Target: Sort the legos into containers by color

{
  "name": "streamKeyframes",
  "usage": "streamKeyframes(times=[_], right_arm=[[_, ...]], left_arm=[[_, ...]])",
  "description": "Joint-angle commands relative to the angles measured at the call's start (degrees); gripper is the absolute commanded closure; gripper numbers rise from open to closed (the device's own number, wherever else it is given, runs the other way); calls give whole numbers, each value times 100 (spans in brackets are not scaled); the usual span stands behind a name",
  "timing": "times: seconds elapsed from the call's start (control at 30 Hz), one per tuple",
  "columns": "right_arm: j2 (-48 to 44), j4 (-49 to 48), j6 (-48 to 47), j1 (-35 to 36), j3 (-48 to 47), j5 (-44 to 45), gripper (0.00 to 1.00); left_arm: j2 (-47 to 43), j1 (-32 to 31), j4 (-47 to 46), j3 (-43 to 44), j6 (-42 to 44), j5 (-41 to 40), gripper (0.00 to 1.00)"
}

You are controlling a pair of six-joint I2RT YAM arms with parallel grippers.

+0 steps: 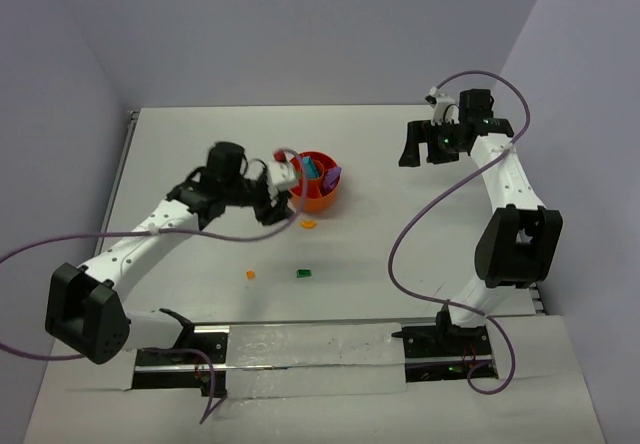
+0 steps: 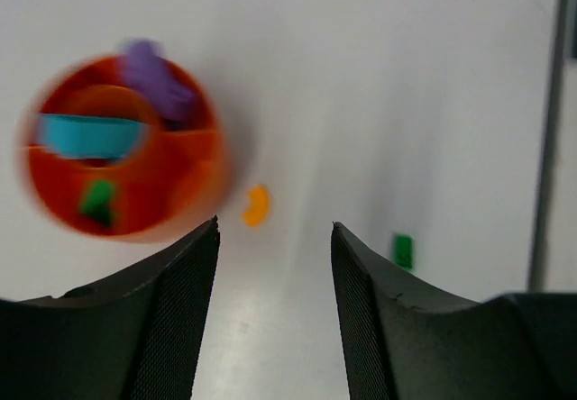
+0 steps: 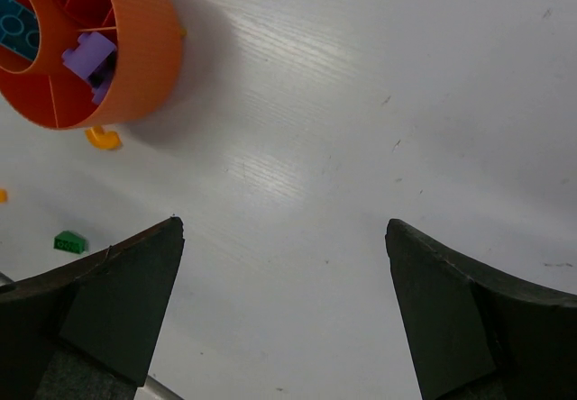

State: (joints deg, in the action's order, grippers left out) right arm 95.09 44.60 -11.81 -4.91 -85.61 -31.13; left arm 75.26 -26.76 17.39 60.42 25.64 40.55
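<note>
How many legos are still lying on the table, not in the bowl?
3. An orange curved piece right beside the bowl, a tiny orange one closer to the near edge, and a green brick to its right. The left arm may hide others.

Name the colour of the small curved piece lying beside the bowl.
Orange; the curved piece shows best in the right wrist view.

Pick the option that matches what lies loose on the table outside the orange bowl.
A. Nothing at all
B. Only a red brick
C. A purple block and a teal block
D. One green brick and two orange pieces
D: the green brick, the curved orange piece and the tiny orange piece lie on the table, while the purple block and teal block sit inside the bowl.
</note>
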Motion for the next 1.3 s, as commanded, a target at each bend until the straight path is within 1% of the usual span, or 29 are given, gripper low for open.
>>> streamKeyframes(times=[0.0,0.03,0.17,0.23,0.27,0.33,0.43,0.6,0.77,1.03,1.07,1.17,1.23,1.27], right_arm=[[-493,-228,-145,7,221,4,0],[-541,-233,-162,7,261,30,0],[-806,-274,-243,7,517,108,0],[-921,-285,-264,7,649,136,0],[-968,-288,-274,7,704,149,0],[-1061,-302,-295,-1,799,193,0],[-1233,-329,-322,-19,894,221,0],[-1344,-329,-326,-19,1006,198,0],[-1259,-288,-372,-28,946,210,0],[-1080,-215,-463,-37,809,221,0],[-1066,-215,-477,-37,809,221,0],[-1041,-202,-485,-37,804,221,0],[-1022,-197,-492,-37,797,230,0],[-1009,-196,-499,-37,790,230,0]], left_arm=[[149,-1209,1214,-550,1141,-741,41],[243,-1525,1227,-594,1128,-1004,42],[536,-2053,1314,-616,1408,-1469,40],[954,-2305,1881,-297,1619,-1711,42],[1147,-2341,2022,-179,1594,-1692,42],[1393,-2360,2044,-57,1456,-1621,41],[1317,-2378,1635,-245,1280,-1807,40],[1509,-2386,1591,-227,1115,-1830,41],[1742,-2401,1531,-203,1101,-1858,43],[2081,-2457,1525,-102,1081,-1781,43],[2088,-2464,1412,-123,1031,-1830,43],[2166,-2492,1280,-153,911,-1924,47],[2167,-2495,1167,-208,804,-1977,53],[2127,-2501,1053,-258,771,-2039,55]])
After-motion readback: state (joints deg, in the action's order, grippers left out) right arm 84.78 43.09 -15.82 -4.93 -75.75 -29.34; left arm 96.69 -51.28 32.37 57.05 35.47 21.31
